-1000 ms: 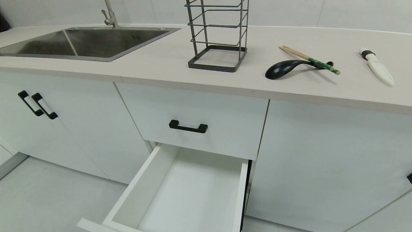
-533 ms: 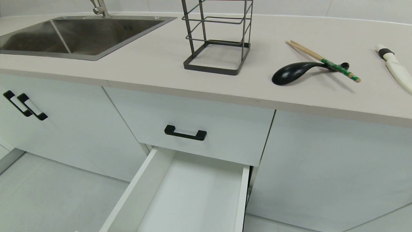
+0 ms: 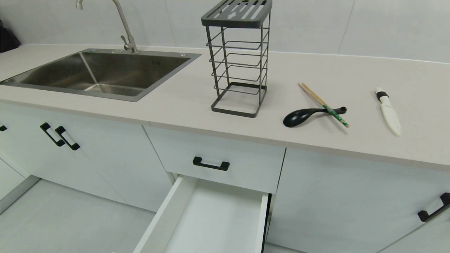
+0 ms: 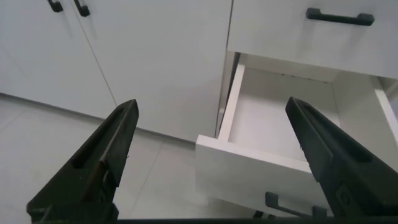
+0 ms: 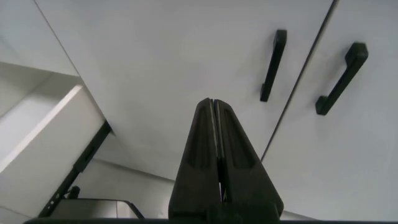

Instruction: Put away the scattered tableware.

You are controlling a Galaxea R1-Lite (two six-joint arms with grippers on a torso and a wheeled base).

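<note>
Only the head camera has tipped up; nothing on the counter has moved. The black spoon lies right of the wire rack, with the chopsticks across its handle and the white knife farther right. The left gripper is wide apart near the open drawer. The right gripper is pressed together.

Head camera overlooks counter; low wrist cameras face cabinets; all share the drawer.

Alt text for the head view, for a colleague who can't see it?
A black spoon with chopsticks across its handle and a white knife lie on the countertop, right of a wire rack. Below, the lower drawer stands open; a sink sits left.
</note>
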